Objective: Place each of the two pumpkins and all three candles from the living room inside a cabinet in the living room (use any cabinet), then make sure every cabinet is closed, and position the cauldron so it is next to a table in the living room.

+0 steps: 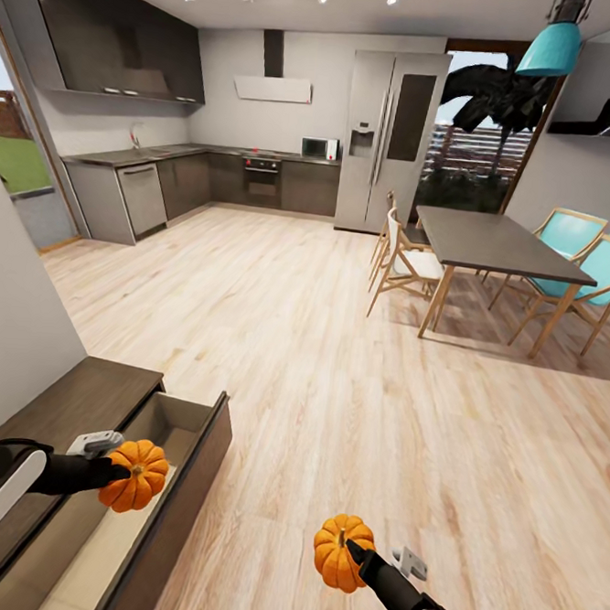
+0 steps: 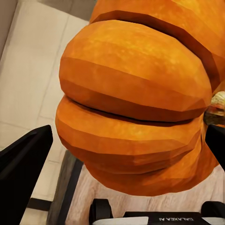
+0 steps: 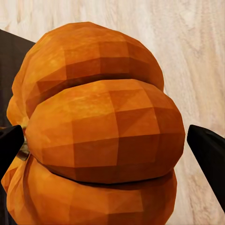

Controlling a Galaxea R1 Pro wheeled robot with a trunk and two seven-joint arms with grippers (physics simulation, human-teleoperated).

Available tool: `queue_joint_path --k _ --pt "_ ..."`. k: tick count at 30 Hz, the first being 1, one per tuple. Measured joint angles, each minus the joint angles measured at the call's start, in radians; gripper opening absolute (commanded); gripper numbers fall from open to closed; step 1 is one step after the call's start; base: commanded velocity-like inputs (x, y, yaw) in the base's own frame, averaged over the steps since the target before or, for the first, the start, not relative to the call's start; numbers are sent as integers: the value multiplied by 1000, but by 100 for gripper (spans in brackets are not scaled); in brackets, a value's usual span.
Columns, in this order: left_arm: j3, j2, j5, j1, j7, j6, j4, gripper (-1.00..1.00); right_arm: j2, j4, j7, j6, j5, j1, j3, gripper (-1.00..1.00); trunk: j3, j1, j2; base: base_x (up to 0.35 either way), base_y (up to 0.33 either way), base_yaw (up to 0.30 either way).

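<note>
Left gripper (image 1: 117,472): we hold one pumpkin (image 1: 135,475) pinched between our fingers; in the left wrist view it bulges between the two black fingertips (image 2: 23,161), its ribs pressing against them.

Why held here: we carry this pumpkin above the open drawer (image 1: 163,422) of the cabinet (image 1: 68,406) so that, as we judge it, a release drops it onto the pale drawer floor just beyond and below our jaws.

Left pumpkin's pointing: it is squat, so it has hardly any long axis; the ribs run across the jaw gap in the wrist view, which suggests its stem axis lies roughly crosswise to our fingers. We cannot make out the stem from the head view.

Right gripper (image 1: 352,552): we clamp the second pumpkin (image 1: 341,552) between our fingers; the right wrist view shows it wedged between the two dark fingertips (image 3: 208,152).

Why held here: this one hangs over bare plank floor (image 1: 335,390), well apart from the drawer, and we judge it waits its turn while the left side places first.

Right pumpkin's pointing: a dark stem shows at the jaw-side face in the head view, pointing up; the ribs again lie across the gap.

Cabinet: the drawer stands pulled out beneath the left jaws, its interior looking bare as far as we can see.

Step in hand: we judge the pumpkins are ready for placing, with closing the drawer not yet done.
</note>
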Motion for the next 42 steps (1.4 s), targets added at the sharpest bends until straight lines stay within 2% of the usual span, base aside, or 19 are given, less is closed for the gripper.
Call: queue_joint_path --k 1,2,3,5,7,8,10,15,22,33,42 --pt "1 -12 -5 1 -1 0 0 -100 0 0 -1 0 0 0 -1 -100 3 -4 7 0 0 0" --pt "1 -18 7 0 -2 1 0 -100 0 0 -1 0 0 0 -1 -100 6 -8 14 0 0 0" --pt "0 -34 -6 1 0 1 0 -100 0 0 -1 0 0 0 -1 -100 9 -11 21 0 0 0" --pt "-3 -64 0 0 -2 2 0 -100 1 0 0 -6 0 0 -1 -100 16 -19 35 0 0 0" --pt "-5 -96 -22 1 4 1 0 -100 2 0 0 -20 -1 0 1 -100 22 -27 49 0 0 0" --pt "-1 -104 -23 0 12 1 0 -100 2 0 0 -24 0 0 1 -100 25 -31 56 0 0 0" --pt "6 -111 -54 0 39 0 0 -100 3 0 0 -28 1 0 2 -100 31 -38 70 0 0 0" --pt "21 -116 -59 0 78 0 -2 -100 1 1 -1 -31 0 0 1 -100 47 -58 105 0 0 0" --pt "20 -117 -57 0 79 0 -25 -100 1 2 -2 -31 2 0 2 -100 47 -58 105 21 -5 0" --pt "15 -117 -61 0 80 0 -41 -100 0 1 -2 -37 2 0 3 -100 47 -58 105 287 -127 -221" --pt "14 -118 -65 0 81 0 -41 -100 0 2 -1 -37 2 0 4 -100 47 -58 105 311 -134 -71"
